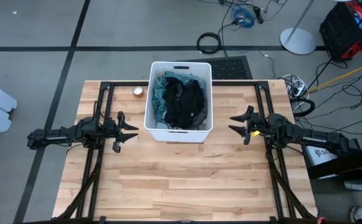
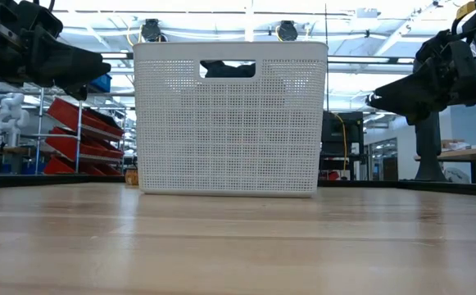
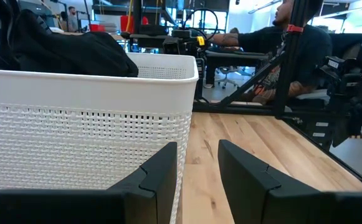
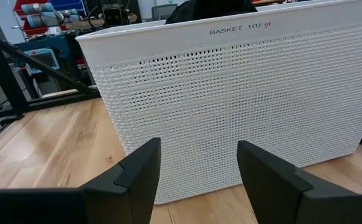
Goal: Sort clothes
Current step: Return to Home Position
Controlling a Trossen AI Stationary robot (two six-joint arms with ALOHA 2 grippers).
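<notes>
Clothes (image 1: 179, 99) heaped inside white bin (image 1: 179, 134), black pieces topmost; sorting looks done. Left tool (image 1: 134, 132) and right tool (image 1: 232, 124) flank bin above surface (image 1: 187, 180), both partly open, empty, likely parked clear.

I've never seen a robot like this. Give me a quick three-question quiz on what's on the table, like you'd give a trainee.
1. True or false: the black clothes lie inside the white bin.
2. The left pincer and right pincer are: A) open and empty, either side of the bin; B) shut on clothes; C) inside the bin.
3. What colour is the garment showing beside the black ones?
Key: 1 true; 2 A; 3 teal green.
</notes>
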